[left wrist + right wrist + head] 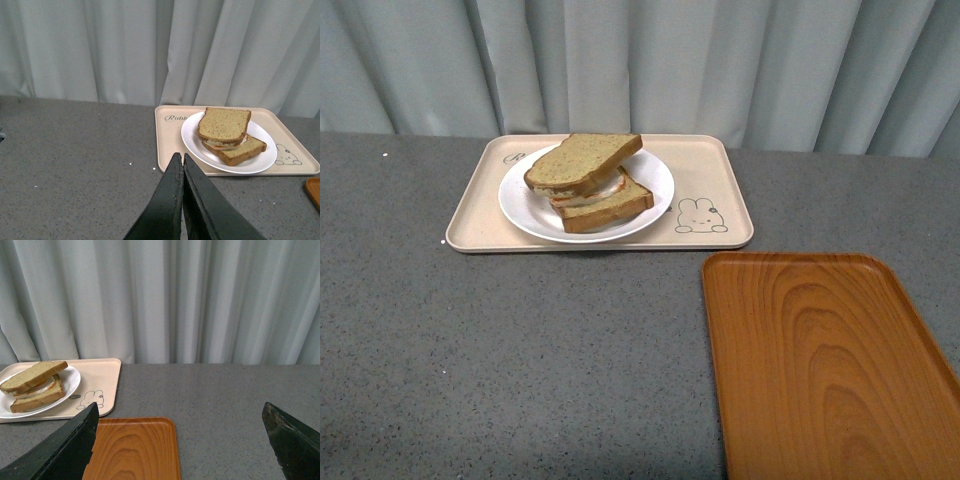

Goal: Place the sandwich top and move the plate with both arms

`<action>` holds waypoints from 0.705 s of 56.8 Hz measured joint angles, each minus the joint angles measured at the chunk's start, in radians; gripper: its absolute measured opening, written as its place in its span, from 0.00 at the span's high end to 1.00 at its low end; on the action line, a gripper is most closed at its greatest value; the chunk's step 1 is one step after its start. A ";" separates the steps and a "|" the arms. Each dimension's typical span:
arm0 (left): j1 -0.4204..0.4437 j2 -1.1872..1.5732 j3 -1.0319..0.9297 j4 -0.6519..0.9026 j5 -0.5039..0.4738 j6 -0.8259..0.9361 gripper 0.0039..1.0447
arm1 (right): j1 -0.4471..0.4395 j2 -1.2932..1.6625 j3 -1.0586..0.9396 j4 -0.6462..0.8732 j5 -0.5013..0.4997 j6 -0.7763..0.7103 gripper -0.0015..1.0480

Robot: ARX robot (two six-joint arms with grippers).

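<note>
Sandwich top point(584, 161) already sits askew on the plate point(530, 205). My left claw point(182, 161) is pressed together, right claw point(180, 422) spread; I'd grip opposite rims evenly.

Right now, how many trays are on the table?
2. The beige rabbit-print tray lies at the back near the curtain and holds the plate with the sandwich. The orange wood-grain tray lies nearer, to the right. I see no other trays.
</note>
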 joint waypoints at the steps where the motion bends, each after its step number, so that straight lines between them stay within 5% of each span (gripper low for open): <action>1: 0.000 -0.015 0.000 -0.013 0.000 0.000 0.96 | 0.000 0.000 0.000 0.000 0.000 0.000 0.09; 40: 0.000 -0.418 -0.001 -0.391 0.000 0.000 0.96 | 0.000 0.000 0.000 0.000 0.000 0.000 0.09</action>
